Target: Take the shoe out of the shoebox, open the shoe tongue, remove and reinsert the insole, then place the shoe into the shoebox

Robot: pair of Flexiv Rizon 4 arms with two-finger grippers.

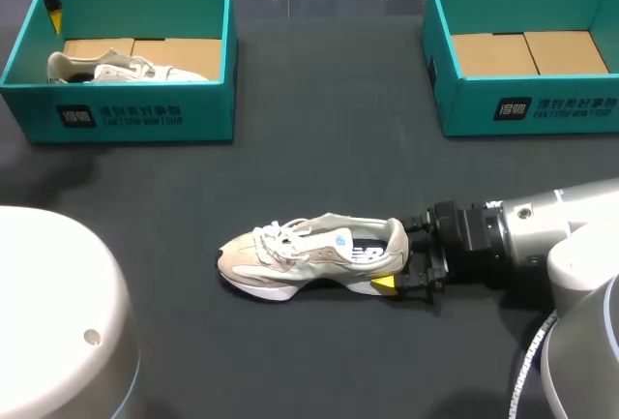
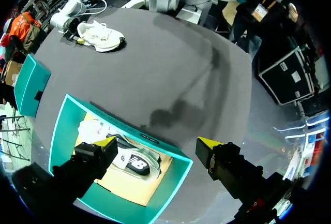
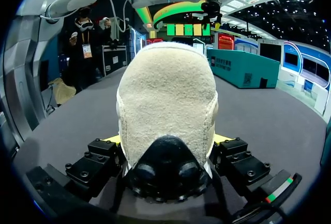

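The shoe (image 1: 309, 254) lay on its sole on the bench (image 1: 329, 148), low in the middle of the head view, toe pointing to frame left and heel to frame right. The right claw (image 1: 411, 262) was clenched on the heel. Only its near yellow tip showed from above; the far one was hidden behind the shoe. In the right wrist view the heel (image 3: 165, 115) filled the space between the fingers (image 3: 98, 162), which pressed on both sides, their tips all but covered. The shoe's inside could be made out in the head view.

At upper left stood the left box (image 1: 126, 109) holding a second shoe (image 1: 126, 69), partly hidden by the front wall. The left claw (image 1: 50, 8) was cut off by the frame corner there. In the left wrist view, the claw (image 2: 156, 144) hung released over that box (image 2: 59, 125), one finger covering part of the second shoe (image 2: 129, 159).

The right box (image 1: 527, 100), at upper right, showed only its card (image 1: 527, 51) floor.
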